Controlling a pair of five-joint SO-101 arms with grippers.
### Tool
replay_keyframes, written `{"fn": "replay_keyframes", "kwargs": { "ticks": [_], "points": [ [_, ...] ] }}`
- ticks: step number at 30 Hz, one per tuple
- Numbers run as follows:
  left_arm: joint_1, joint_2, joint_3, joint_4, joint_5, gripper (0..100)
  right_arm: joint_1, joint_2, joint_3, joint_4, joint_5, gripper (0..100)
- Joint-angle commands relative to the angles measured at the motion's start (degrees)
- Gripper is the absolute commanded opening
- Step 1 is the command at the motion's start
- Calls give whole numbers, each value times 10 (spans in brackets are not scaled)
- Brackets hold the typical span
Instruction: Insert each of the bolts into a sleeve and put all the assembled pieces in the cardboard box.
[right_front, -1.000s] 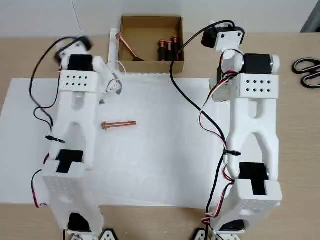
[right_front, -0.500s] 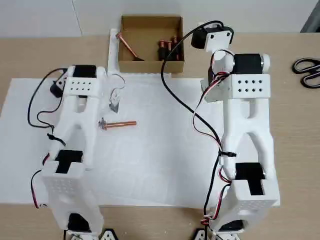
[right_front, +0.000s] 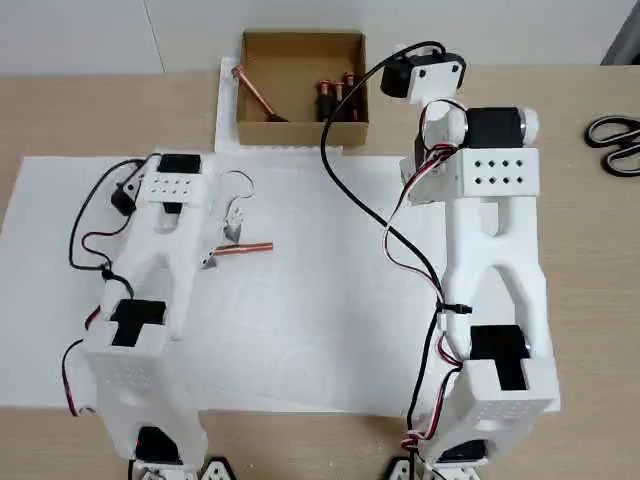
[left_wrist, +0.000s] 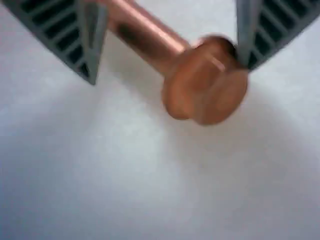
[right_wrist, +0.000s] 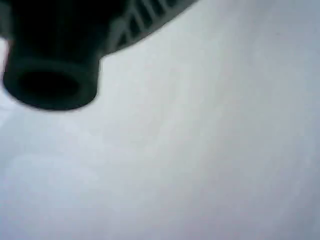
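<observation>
Well, the left gripper (right_front: 222, 249) hangs open over the white sheet (right_front: 320, 320) on the worktop (right_front: 585, 260). Its fingers (left_wrist: 85, 35) straddle the copper bolt (left_wrist: 205, 87) just behind the head, one of them touching it. Beyond this gripper and to its right stands the cardboard box (right_front: 303, 40), with assembled pieces (right_front: 336, 100) along one side and a long bolt (right_front: 255, 90) leaning at the other. The right gripper (right_wrist: 70, 35) is clenched on a black sleeve (right_wrist: 50, 80) above the sheet. Scissors (right_front: 615, 140) lie well off to its right.
</observation>
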Motion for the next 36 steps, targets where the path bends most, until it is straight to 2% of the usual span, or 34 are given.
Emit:
{"fn": "replay_keyframes", "kwargs": {
  "ticks": [1, 7, 19, 24, 32, 36],
  "points": [
    [-1, -6, 3, -18, 4, 167, -2, -34, -3, 3, -8, 3],
    [1, 23, 3, -30, 2, 57, -3, -34, -3, 3, -8, 3],
    [3, 80, -10, -44, -1, 51, -3, -35, -3, 3, -8, 3],
    [3, 80, -87, 15, -50, 50, -3, -35, -3, 3, -8, 3],
    [13, 81, -196, 100, -209, 50, -3, -38, -3, 3, -8, 3],
    [22, 81, -262, 170, -271, 50, -4, -39, -4, 3, -8, 3]
  ]
}}
